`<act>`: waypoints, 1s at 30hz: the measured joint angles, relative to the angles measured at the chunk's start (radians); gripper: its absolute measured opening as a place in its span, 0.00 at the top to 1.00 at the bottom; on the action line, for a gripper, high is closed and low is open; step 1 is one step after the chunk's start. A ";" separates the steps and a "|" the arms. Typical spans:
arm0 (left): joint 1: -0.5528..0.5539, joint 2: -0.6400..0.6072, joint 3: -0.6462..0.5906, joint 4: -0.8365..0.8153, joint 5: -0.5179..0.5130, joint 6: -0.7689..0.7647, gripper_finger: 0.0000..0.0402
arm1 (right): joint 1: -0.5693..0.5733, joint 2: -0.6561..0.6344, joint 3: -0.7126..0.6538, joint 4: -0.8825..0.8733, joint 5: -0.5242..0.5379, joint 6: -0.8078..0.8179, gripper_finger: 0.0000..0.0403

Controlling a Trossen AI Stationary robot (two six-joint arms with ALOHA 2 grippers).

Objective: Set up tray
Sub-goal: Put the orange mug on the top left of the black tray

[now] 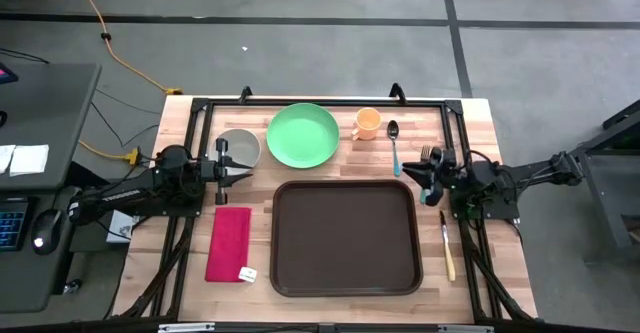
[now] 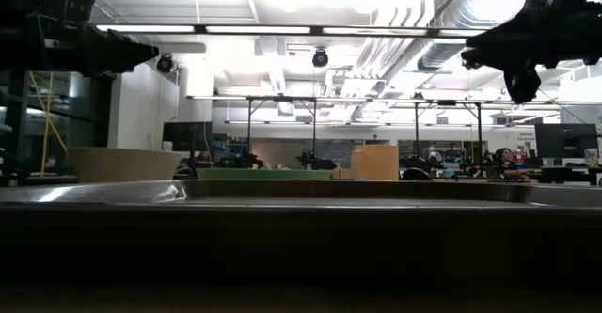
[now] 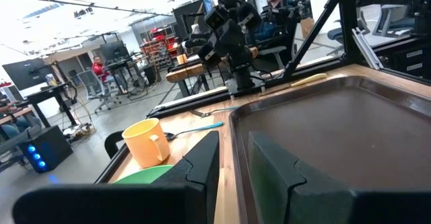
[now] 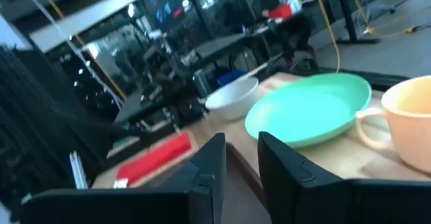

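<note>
On the table, empty tray [image 1: 346, 237], both arms' fingers slightly spread, gripping nothing, fork mostly hidden.

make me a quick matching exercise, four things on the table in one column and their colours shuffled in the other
Things:
1. plate
2. tray
3. cloth
4. mug

Colours:
A. red
B. yellow-orange
C. green
D. dark brown

Pairs: 1-C, 2-D, 3-A, 4-B
</note>
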 joint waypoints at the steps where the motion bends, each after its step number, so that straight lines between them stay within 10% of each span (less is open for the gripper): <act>1: 0.000 0.000 0.000 0.000 0.000 0.000 0.72 | 0.000 0.000 0.000 0.010 0.001 0.000 0.83; 30: 0.000 0.000 0.000 0.000 0.000 0.000 0.72 | -0.001 0.000 0.000 0.203 0.202 -0.218 0.83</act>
